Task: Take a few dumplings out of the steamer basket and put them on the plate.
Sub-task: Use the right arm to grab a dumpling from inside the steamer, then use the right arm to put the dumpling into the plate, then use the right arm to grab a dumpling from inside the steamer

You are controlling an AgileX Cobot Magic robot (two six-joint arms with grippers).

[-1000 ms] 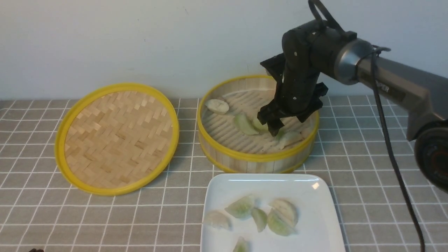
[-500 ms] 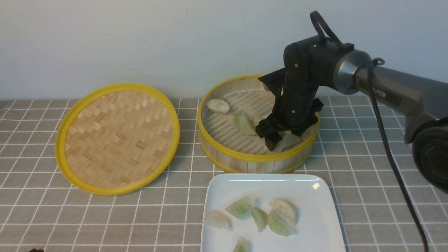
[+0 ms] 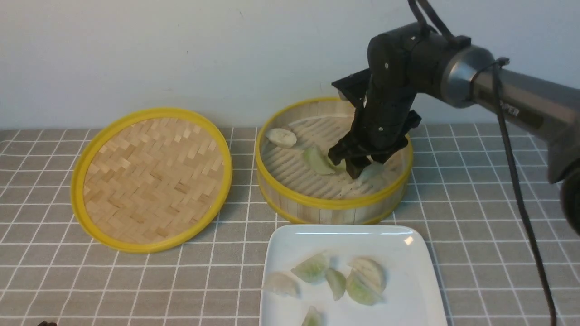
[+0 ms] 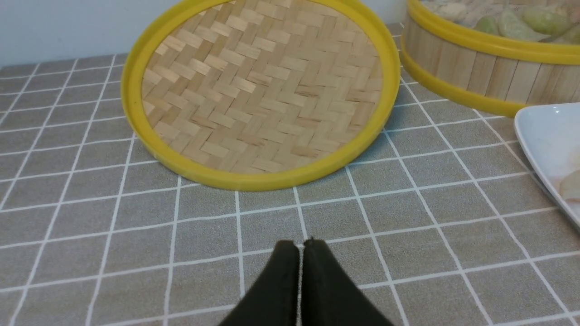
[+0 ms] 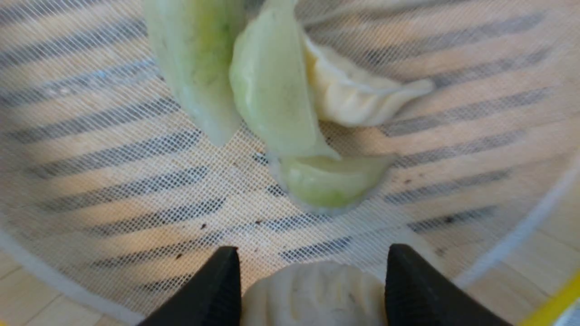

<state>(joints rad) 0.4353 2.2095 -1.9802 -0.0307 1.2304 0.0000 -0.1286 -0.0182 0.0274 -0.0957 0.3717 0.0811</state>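
Bamboo steamer basket [image 3: 333, 203] at the back of the counter [image 3: 45, 271], right end effector [image 3: 349, 168] dipped inside near the right-hand wall. Jaws partway apart, pinched on either side of a whitish dumpling [image 5: 312, 294]. Looks like a proper hold, but can't tell if clear of the mesh liner [image 5: 136, 190] yet. Probably gripped across the belly to keep the soft skin from tearing.

Long axis tricky: cut off in the right wrist view, but from the front seems to slant from near-left to far-right, one end poking out to the robot's right of the fingers [image 3: 355, 170]. Pleated ridge facing up.

Green dumplings [image 5: 272, 81] bunched mid-basket, cream dumpling [image 3: 281, 136] by the far-left wall.

Plate [image 3: 421, 280] parked just in front of the basket, presumably for a short carry, already holding several dumplings [image 3: 312, 268]. Lid [image 3: 152, 179] leaning against the wall off to the left, out of the way. Left end effector [image 4: 301, 246] pressed shut, empty, low over the counter, well away from the action.
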